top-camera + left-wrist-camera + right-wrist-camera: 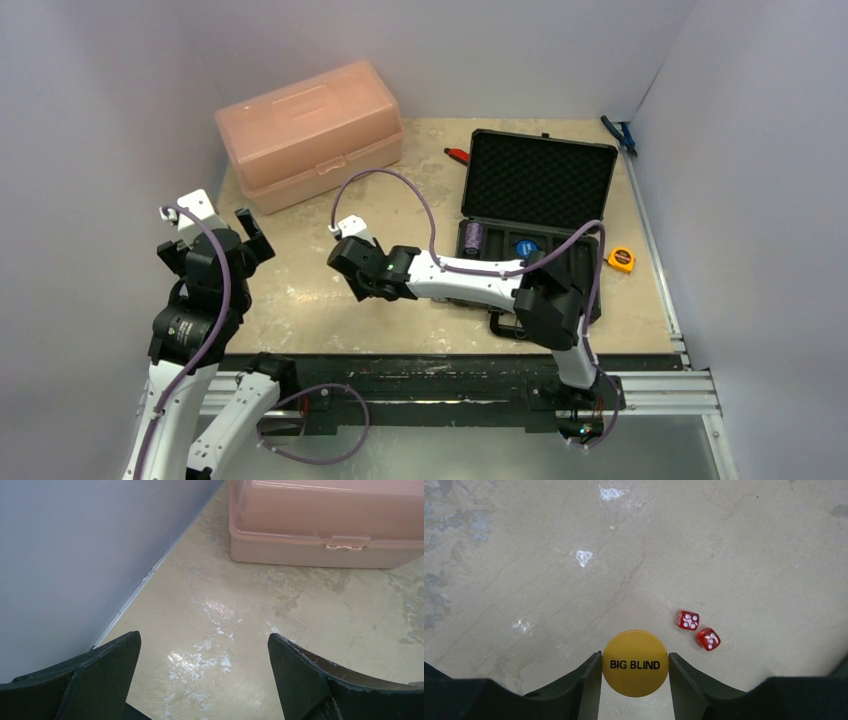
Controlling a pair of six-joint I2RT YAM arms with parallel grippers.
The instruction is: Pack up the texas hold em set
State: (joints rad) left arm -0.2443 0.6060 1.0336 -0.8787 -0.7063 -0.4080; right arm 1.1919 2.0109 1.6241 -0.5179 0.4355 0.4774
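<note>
My right pincer [635, 664] is clamped on the one Big Blind disc [635, 650], held above the surface [549, 540]. Two red dice [688, 620] sit close together at its two o'clock. My left pincer [204, 645] gapes wide, empty. Beyond, one briefcase [540, 180] lies open.

Robot lab test cell, not a home or shop. Left arm [195, 300] and right arm [470, 275] are mounted on an aluminium rail frame [660, 385] at the table [300, 290] edge. Loose purple cables [420, 215]. Plain grey panels [90, 120] box in three sides, blue clamp [620, 133] at back corner. Staged on the worn beige top: black case [540, 180], pink box [310, 130].
</note>
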